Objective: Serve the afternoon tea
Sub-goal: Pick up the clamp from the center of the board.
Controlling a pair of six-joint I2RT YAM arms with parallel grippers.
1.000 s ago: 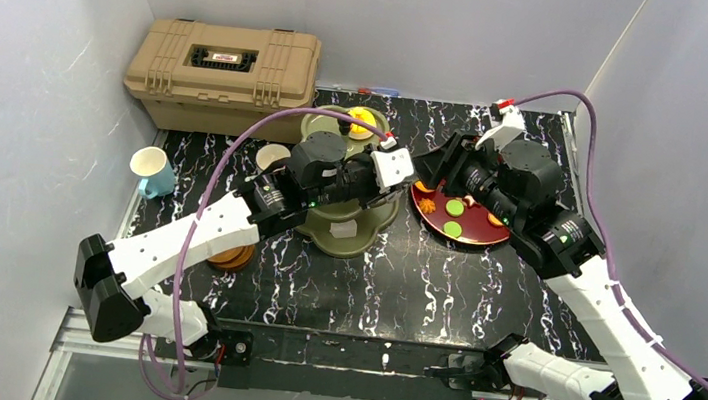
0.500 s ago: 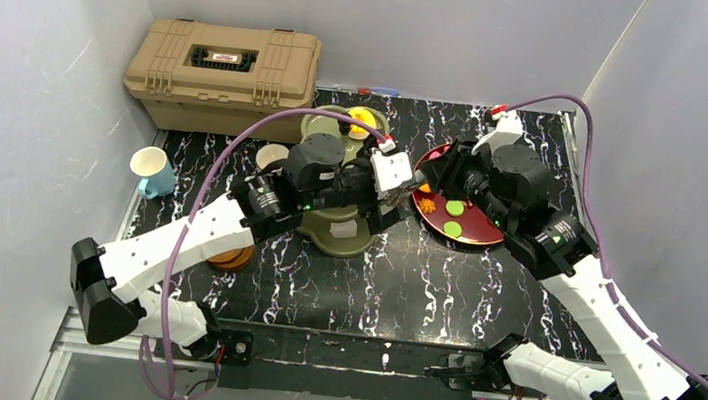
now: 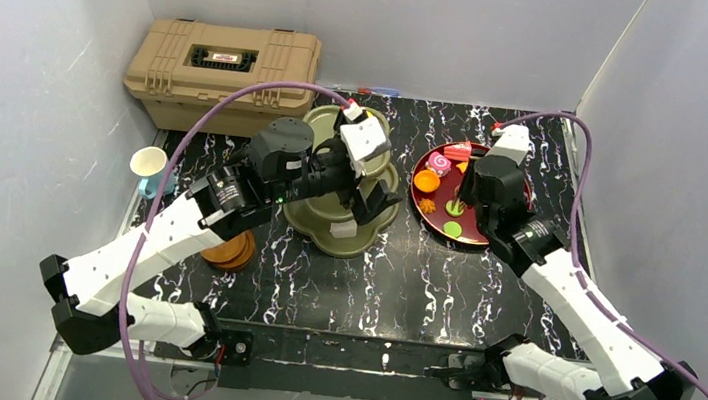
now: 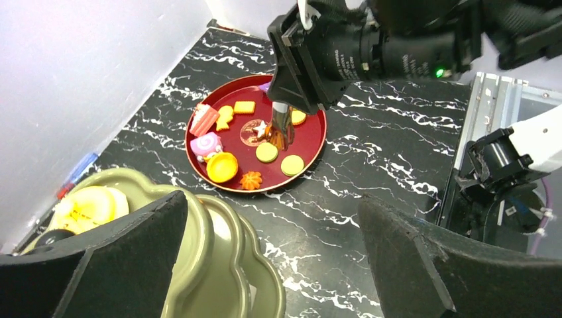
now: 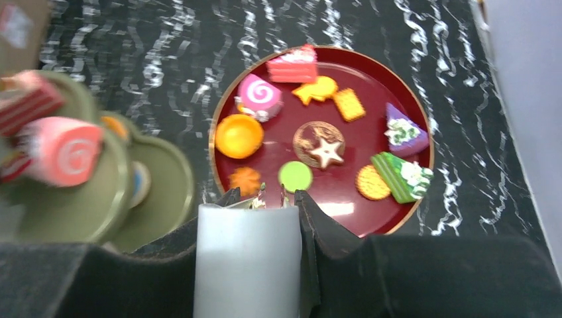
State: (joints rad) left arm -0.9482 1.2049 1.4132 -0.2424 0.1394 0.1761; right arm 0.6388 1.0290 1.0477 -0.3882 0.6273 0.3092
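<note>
Marbled black desk (image 3: 420, 288). Left fingers (image 4: 93, 265) gape empty above the olive-green three-tier stand (image 3: 345, 244), free for loading. Right fingers (image 5: 328, 232) stand half-closed over the round dark-red plate (image 5: 371, 142) of toy pastries (image 5: 238, 136), probably to fetch one; whether their metal tongs grip one I cannot tell.

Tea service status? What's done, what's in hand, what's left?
Done: a pink roll and a yellow pastry sit on the stand.
In hand: the right hand grips metal tongs over the red plate; the left hand is open, empty.
Left: many pastries on the plate; cup and saucers apart.
</note>
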